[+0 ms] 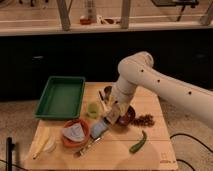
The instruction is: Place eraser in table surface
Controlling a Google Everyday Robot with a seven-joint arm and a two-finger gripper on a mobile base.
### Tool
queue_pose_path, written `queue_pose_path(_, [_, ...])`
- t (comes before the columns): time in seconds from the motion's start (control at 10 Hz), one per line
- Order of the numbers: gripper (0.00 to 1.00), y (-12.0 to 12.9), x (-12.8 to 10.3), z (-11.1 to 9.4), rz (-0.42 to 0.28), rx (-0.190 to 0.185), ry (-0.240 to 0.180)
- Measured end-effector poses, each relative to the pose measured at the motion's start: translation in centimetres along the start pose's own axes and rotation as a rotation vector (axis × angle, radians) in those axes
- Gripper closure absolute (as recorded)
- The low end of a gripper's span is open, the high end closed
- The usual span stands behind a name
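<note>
Nearest the camera, the pale plank tabletop (115, 159) carries a curved green pepper (138, 142) at 5 o'clock from its centre. A slim utensil (86, 148) lies at 7 o'clock, and a pale yellowish item (44, 146) (too blurred to name) sits by the near left corner. Just behind these is an orange bowl (67, 141) with a grey-blue lump in it, and beside it a blue-grey pad (99, 129).

At the tabletop's middle the gripper (112, 111) points down, its jaws clamped on the eraser (116, 115), a tan block with a dark edge. The eraser is held over the planks; whether it touches the wood I cannot tell. A dark bowl (131, 113) lies just at the eraser's 3 o'clock, with a reddish-brown cluster (145, 120) further the same way and a small green cup (93, 109) at 9 o'clock. The green tray (61, 97) fills the far left, and the white arm (150, 75) reaches in from 3 o'clock.

Around the tabletop is speckled floor (15, 120), with a black cable (192, 142) at right. Beyond stands a dark cabinet front (55, 55) under a light ledge (110, 27) (a few small items on it), with upright frame posts (63, 12) above.
</note>
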Motion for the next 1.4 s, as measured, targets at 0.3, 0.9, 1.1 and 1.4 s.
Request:
queue_pose_path(0.3, [1.0, 0.5, -2.1, 0.8, -0.027, -0.017, -0.015])
queue_pose_path(0.9, [1.0, 2.6, -5.7, 3.0, -0.033, -0.035, -0.052])
queue_pose_path(1.1, [1.0, 3.2, -6.6, 3.8, -0.018, -0.04, -0.057])
queue_pose_path(1.4, [1.0, 4.3, -7.7, 5.3, 0.012, -0.051, -0.076])
